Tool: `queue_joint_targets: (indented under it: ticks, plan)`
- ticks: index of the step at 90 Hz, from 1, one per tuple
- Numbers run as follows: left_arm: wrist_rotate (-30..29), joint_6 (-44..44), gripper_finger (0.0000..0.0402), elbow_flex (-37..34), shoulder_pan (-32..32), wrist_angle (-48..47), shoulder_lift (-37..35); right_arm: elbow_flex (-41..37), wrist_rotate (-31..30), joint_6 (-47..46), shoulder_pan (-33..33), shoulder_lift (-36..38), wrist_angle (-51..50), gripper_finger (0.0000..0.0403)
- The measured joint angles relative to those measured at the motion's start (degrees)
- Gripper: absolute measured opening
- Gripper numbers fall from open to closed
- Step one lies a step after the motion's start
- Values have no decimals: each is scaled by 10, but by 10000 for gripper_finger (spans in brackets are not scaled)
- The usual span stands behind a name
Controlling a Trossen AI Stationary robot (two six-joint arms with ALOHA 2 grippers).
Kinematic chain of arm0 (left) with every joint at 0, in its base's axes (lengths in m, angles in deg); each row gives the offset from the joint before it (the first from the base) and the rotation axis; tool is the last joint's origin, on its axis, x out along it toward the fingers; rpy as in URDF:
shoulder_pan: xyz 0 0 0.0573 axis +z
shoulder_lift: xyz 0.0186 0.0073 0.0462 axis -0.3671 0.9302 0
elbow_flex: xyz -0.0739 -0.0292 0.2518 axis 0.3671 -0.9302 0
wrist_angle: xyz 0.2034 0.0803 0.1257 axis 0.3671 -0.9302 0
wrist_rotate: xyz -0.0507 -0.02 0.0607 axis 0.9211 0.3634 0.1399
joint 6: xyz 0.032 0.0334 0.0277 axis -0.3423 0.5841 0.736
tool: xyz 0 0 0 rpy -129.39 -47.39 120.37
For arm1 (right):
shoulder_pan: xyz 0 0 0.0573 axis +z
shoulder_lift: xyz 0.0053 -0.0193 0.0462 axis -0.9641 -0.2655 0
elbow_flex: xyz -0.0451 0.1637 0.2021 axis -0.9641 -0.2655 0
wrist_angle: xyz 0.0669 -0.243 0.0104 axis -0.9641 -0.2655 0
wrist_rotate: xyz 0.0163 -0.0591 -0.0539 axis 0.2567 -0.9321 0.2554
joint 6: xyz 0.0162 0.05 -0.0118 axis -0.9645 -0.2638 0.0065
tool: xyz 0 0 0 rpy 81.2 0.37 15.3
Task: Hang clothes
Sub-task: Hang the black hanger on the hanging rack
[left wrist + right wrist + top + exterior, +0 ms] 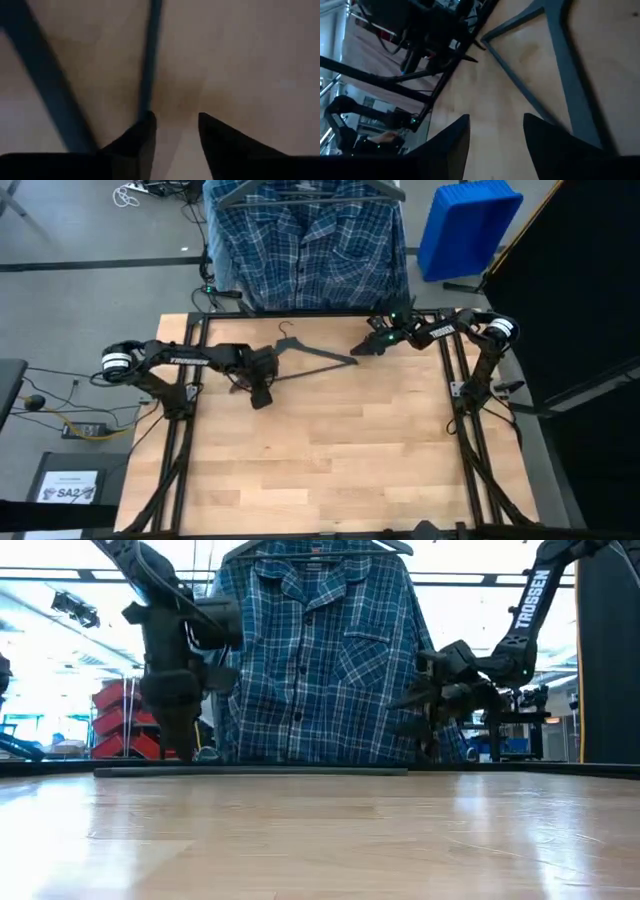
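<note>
High view shows the big light wooden bench (330, 440) filling the middle, framed in black rails. Past its far edge hangs the dark blue plaid collared shirt (310, 245), buttoned up on a grey hanger on the rack, well clear of the boards. In the low view that plaid shirt (315, 665) drapes straight down behind the bench's far edge. On the bench near that far edge lies a thin dark grey plastic hanger (312, 358), flat on the wood. The left claw (261, 397) sits just beside the hanger's left end, fingers (140, 137) parted, low over the wood. The right claw (358, 351) is at the hanger's right end, fingers (455, 137) spread, gripping nothing.
</note>
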Motion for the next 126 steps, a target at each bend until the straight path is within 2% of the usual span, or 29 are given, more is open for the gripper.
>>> queue_joint_targets:
  ticks: [24,56,65,78,87,94,107,126]
  plan:
    - [4,9,163,-4,24,13,10,0,0,0,6,0,7,155]
    - [2,11,159,6,21,20,111,0,2,-2,7,0,9,151]
    - [-1,28,127,11,17,17,111,0,6,-11,7,0,9,151]
    - [6,35,26,26,12,5,113,0,8,-18,7,0,20,149]
    - [1,52,11,34,8,-3,115,0,10,-30,7,0,26,145]
    - [-42,65,6,48,-12,-27,117,0,12,-32,6,0,26,142]
    - [-195,80,3,81,-71,-100,122,0,15,-43,-6,0,28,139]
    - [-358,74,1,127,-165,-171,124,0,7,-41,-32,0,33,142]
